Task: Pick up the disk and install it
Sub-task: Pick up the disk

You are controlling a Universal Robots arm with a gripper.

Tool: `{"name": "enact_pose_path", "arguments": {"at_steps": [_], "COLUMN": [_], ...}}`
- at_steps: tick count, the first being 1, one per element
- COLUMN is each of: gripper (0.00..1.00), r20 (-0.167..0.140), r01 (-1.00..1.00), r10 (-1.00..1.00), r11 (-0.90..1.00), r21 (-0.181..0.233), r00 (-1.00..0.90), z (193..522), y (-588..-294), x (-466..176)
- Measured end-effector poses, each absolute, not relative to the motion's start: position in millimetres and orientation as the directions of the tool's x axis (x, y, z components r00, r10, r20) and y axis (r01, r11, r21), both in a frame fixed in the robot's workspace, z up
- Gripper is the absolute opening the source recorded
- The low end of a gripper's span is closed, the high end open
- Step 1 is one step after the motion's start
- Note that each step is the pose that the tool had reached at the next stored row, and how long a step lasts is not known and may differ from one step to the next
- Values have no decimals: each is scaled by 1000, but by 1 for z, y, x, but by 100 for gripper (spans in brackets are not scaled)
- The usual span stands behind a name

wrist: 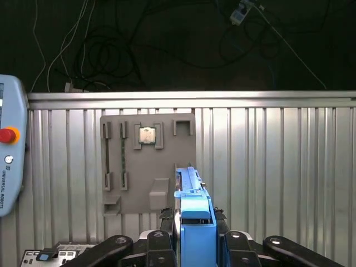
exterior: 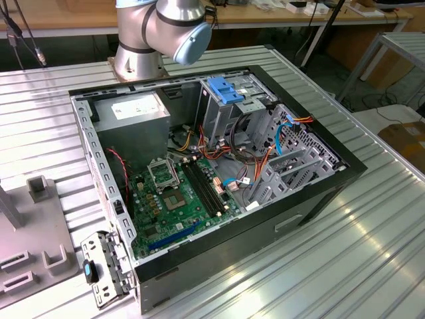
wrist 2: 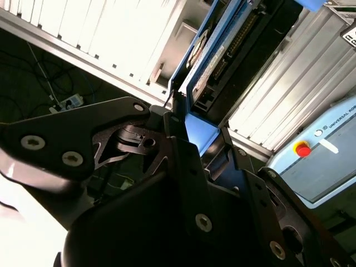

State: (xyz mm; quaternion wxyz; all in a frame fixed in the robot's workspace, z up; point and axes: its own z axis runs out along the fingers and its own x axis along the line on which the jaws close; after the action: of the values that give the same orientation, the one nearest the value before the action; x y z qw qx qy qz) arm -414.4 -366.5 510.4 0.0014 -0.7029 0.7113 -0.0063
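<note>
My gripper (wrist: 194,216) is shut on the disk (wrist: 196,233), seen edge-on in the first wrist view with its bright blue rail frame between the two black fingers (wrist: 164,219). In the second wrist view the disk (wrist 2: 233,50) shows its black body, white label strip and blue frame rising out of the gripper (wrist 2: 201,136). It hangs above the ribbed metal table (wrist: 267,167), off any surface. The open computer case (exterior: 312,199) lies on its side in the exterior view, with a grey drive cage (exterior: 216,109) carrying a blue latch (exterior: 229,90).
A grey fixture plate (wrist: 167,161) holding a processor chip (wrist: 147,135) lies on the table below the gripper. A teach pendant (wrist: 8,150) with a red button sits at the table edge. Inside the case are a power supply (exterior: 136,109), motherboard (exterior: 179,193) and loose cables (exterior: 255,159).
</note>
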Motion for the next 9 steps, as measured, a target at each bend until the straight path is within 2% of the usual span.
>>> {"name": "enact_pose_path", "arguments": {"at_steps": [9], "gripper": [37], "r20": [7], "r01": [-1000], "r10": [-1000], "r11": [12], "r21": [-11], "r00": [-12], "z": [510], "y": [-366], "x": [-403]}}
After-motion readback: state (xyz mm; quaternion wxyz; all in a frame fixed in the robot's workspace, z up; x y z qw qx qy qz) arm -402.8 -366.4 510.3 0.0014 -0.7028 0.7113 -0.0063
